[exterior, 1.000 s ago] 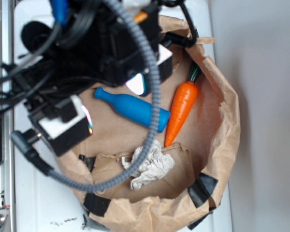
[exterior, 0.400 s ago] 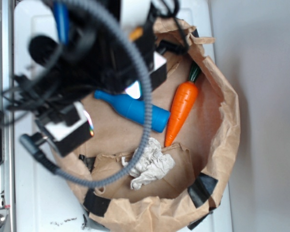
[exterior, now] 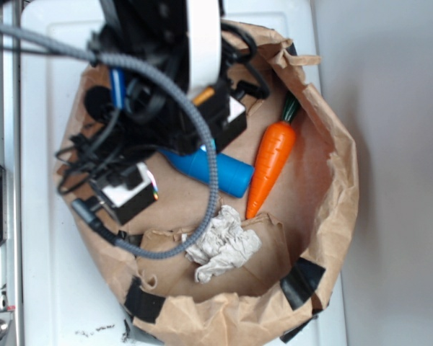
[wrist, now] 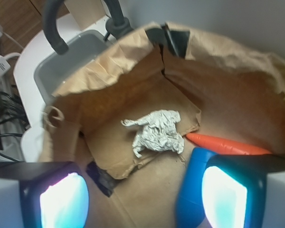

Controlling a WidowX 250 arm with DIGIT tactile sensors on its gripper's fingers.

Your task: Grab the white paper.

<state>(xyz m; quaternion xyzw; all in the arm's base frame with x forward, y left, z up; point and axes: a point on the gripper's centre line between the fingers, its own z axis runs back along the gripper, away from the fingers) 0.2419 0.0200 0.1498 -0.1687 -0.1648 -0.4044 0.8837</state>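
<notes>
Fingers (wrist: 61,199) are standing spread wide apart at the bottom of the wrist view, gripping nothing, with the bag's floor showing between them. Ahead of the gripper (wrist: 142,197), the white paper (wrist: 157,131) is lying crumpled on a folded flap inside the brown paper bag (exterior: 332,216), untouched. A blue bottle (exterior: 213,169) is lying just beside the right finger, and an orange carrot (exterior: 270,162) is resting next to the bottle, its tip pointing near the paper. Black tape patches (exterior: 303,281) are showing on the bag's rim.
</notes>
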